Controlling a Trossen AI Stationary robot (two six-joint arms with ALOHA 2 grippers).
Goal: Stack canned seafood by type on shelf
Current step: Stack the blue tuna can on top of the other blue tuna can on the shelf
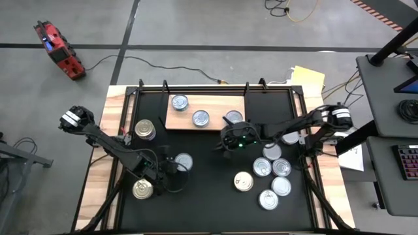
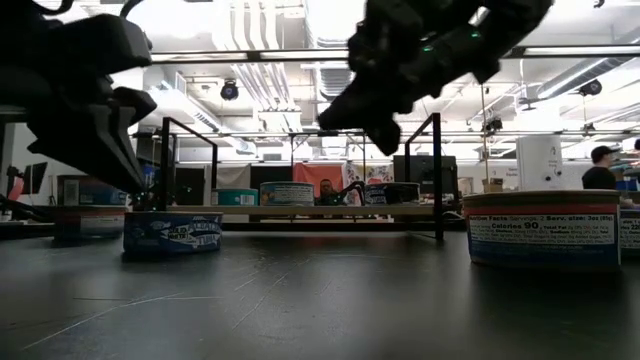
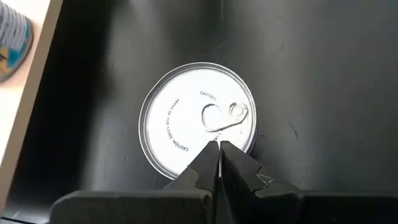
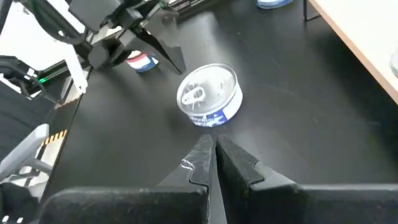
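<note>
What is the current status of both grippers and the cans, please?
Left gripper shut, empty, over a lone silver can. Right gripper shut, empty. Shelf holds three cans. Nothing blocking.

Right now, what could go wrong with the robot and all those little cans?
The left gripper hangs shut right above a silver-topped can. If it goes down without opening, it might just bump or push the can instead of picking it up.

The right gripper is shut too and points toward that same can, so the two arms might get in each other's way.

On the right, loose cans sit crowded together, so grabbing one could nudge its neighbours.
</note>
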